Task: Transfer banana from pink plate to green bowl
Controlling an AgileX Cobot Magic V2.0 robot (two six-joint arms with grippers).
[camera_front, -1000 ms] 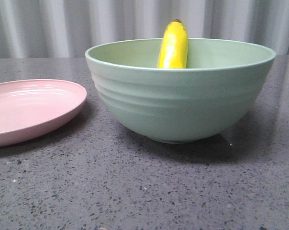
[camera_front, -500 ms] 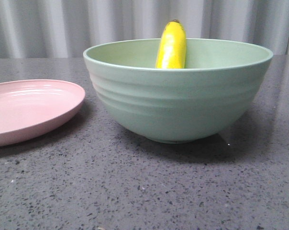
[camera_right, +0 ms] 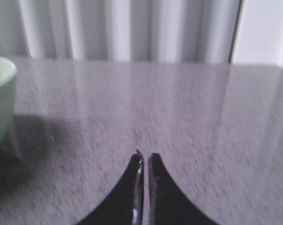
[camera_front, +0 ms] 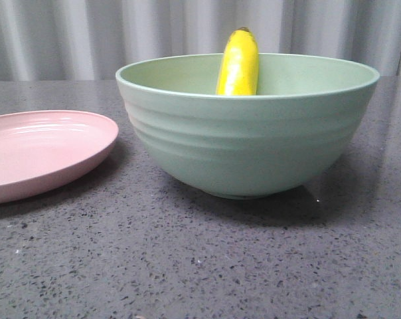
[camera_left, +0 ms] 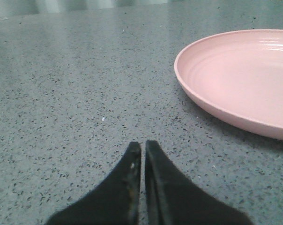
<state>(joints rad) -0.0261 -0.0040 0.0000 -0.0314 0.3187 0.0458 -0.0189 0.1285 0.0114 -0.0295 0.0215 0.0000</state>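
The banana [camera_front: 238, 63] looks smooth and glossy, while the bowl [camera_front: 247, 133] is matt with ridges around its outside. The plate [camera_front: 44, 149] has a soft sheen over faint ridges. The tabletop [camera_front: 200, 266] is speckled grey, stone-like and slightly reflective.

Grey table [camera_front: 187, 266] — pink plate [camera_front: 41, 149], green bowl [camera_front: 247, 146].

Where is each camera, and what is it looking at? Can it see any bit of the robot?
Front view: sits low at the table edge, facing forward at the green bowl with the banana inside; no robot part shows.
Left wrist view: on the left arm, looking past the shut left end effector at the pink plate.
Right wrist view: on the right arm, looking past the shut right end effector over the table.
Shared: the plate shows in front and left views; the bowl in front and right.
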